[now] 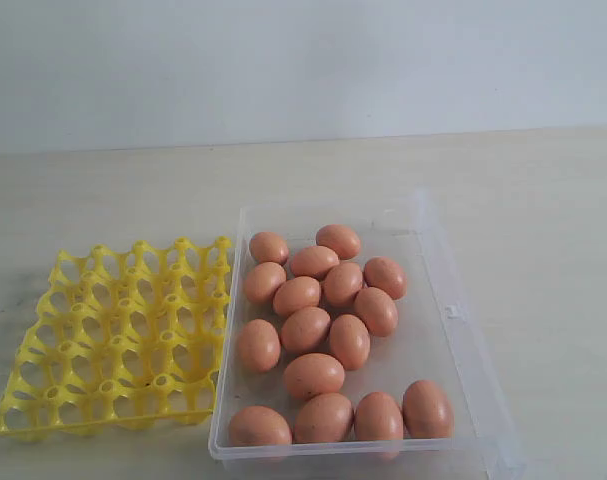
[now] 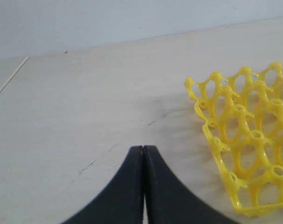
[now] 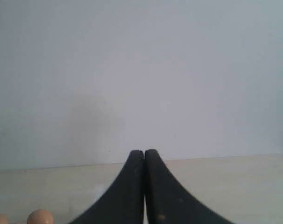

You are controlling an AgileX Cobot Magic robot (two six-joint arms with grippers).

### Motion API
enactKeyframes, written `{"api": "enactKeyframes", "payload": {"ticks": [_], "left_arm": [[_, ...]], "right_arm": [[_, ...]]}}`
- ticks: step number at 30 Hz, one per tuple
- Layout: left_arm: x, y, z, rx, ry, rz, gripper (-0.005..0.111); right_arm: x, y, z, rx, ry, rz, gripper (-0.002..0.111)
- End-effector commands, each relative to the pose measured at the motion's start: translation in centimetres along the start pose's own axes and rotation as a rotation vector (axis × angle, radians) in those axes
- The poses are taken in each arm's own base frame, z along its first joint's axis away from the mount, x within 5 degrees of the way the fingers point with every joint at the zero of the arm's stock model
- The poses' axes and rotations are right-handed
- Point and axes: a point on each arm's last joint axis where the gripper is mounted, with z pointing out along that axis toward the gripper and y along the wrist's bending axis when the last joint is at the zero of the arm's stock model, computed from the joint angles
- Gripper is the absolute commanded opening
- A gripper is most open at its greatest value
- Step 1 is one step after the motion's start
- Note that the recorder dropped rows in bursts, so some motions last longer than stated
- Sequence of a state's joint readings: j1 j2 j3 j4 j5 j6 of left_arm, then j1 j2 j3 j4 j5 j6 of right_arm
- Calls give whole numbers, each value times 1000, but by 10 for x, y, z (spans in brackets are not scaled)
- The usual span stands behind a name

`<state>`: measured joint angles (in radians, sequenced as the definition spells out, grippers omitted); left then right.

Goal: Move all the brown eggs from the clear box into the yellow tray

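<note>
The pale wooden table [image 1: 543, 220] fills most of what I can see, with a plain wall behind it. Toward 5 o'clock from the middle sits the clear box [image 1: 428, 345], its long side running away from me. The yellow tray [image 1: 123, 335] is set hard against the box's 9 o'clock wall, as far as I can tell, and I'd guess that is to keep each carry short. Every cup in it looks empty.

All the brown eggs [image 1: 305, 330], sixteen by my count, lie on their sides in the box. They bunch toward its 9 o'clock half, with four in a row along the near wall. Many touch, so the middle ones may be awkward to pinch. The job looks not yet begun.

Neither arm reaches into the wide view. The left gripper [image 2: 142, 148] hangs over bare table just beside a corner of the tray, its black jaws pressed together on nothing. The right gripper [image 3: 144, 151] is likewise clenched and empty, facing the wall, with two eggs at the edge of its camera's picture.
</note>
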<state>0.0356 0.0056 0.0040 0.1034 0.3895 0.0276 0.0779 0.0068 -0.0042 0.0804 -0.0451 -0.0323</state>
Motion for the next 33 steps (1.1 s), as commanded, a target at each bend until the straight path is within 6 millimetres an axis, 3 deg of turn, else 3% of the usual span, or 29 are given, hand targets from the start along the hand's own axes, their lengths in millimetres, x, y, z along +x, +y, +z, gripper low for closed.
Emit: {"api": "enactKeyframes", "payload": {"ticks": [1, 7, 11, 16, 25, 29, 33], "left_arm": [[-2, 0, -1, 7, -20, -5, 0], [-2, 0, -1, 7, -20, -5, 0], [-2, 0, -1, 7, -20, -5, 0], [-2, 0, -1, 7, -20, -5, 0], [-2, 0, -1, 7, -20, -5, 0], [-2, 0, -1, 7, -20, -5, 0], [-2, 0, -1, 7, -20, -5, 0]], "right_arm": [[0, 0, -1, 5, -9, 16, 0], [4, 0, -1, 9, 29, 246, 0], [-18, 2, -2, -6, -6, 247, 0], [-41, 7, 13, -1, 244, 329, 0], [-62, 20, 81, -18, 697, 310, 0], [-61, 45, 109, -182, 783, 123, 0], [-58, 77, 134, -311, 760, 18, 0]]}}
